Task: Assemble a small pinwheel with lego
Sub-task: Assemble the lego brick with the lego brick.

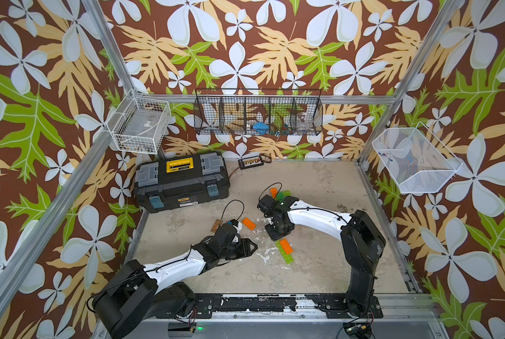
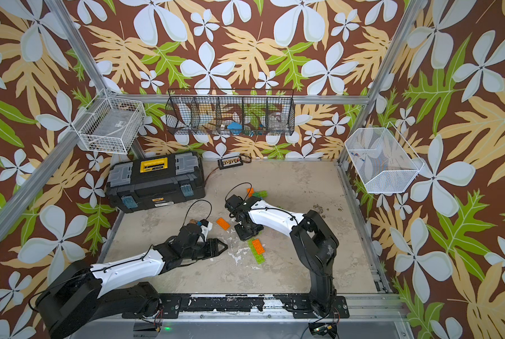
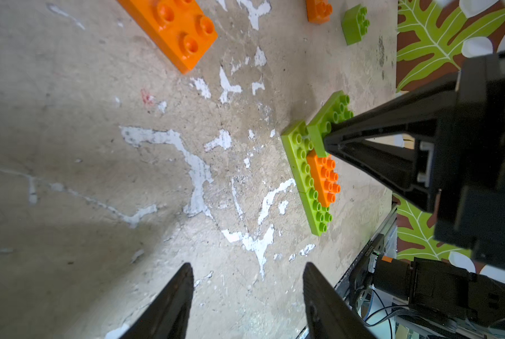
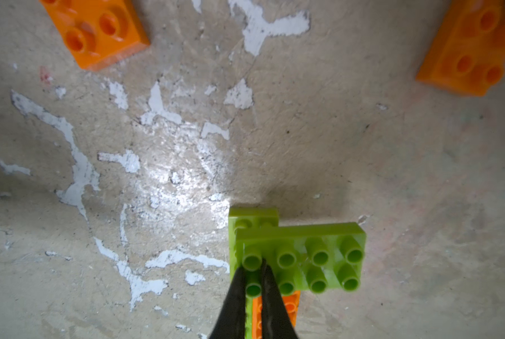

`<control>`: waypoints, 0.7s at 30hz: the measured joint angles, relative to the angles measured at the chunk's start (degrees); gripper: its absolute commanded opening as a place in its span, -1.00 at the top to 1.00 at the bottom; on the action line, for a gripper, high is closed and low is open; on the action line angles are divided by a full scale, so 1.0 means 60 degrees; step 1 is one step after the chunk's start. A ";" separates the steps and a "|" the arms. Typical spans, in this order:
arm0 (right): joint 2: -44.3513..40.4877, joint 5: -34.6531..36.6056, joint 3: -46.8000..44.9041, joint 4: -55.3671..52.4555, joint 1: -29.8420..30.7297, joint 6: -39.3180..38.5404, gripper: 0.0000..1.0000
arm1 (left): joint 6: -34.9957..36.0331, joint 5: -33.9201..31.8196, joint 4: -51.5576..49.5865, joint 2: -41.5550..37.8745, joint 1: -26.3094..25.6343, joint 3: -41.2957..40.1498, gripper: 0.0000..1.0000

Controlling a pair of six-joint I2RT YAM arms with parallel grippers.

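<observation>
Left fingers (image 3: 169, 305) stand apart and empty, right fingers (image 4: 233, 308) closed on a stud of the upper lime brick (image 4: 319, 234)

- The table (image 1: 319, 273) lies bare along its near right stretch, so passage there is free.
- A lime-and-orange brick assembly (image 1: 286, 251) sits mid-table, and the right pincer (image 4: 252, 273) holds a lime brick at its far end.
- Only bare table lies between the spread left pincer (image 3: 247, 267) and the assembly.
- A loose orange brick (image 1: 248, 223) lies between the arms.
- A black toolbox (image 1: 182, 182) blocks the far left corner.
</observation>
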 measured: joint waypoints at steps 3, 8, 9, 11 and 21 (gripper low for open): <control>0.0076 0.0011 -0.0062 0.0084 -0.0073 -0.0040 0.77 | 0.0000 -0.0036 0.0011 0.0004 -0.0018 0.0004 -0.23; 0.0178 0.0026 -0.0193 0.0157 -0.0171 -0.0120 0.77 | 0.0000 -0.0036 0.0058 -0.0015 -0.0029 -0.0018 -0.23; 0.0193 0.0040 -0.0219 0.0153 -0.0175 -0.0182 0.77 | 0.0000 -0.0033 0.0062 -0.0011 -0.0033 -0.0018 -0.22; 0.0193 0.0044 -0.0255 0.0175 -0.0175 -0.0182 0.77 | 0.0000 -0.0033 0.0076 0.0000 -0.0033 -0.0018 -0.22; 0.0087 0.0076 -0.0674 0.0561 -0.0171 -0.0178 0.76 | 0.0007 -0.0033 0.0073 0.0131 -0.0033 0.0018 -0.22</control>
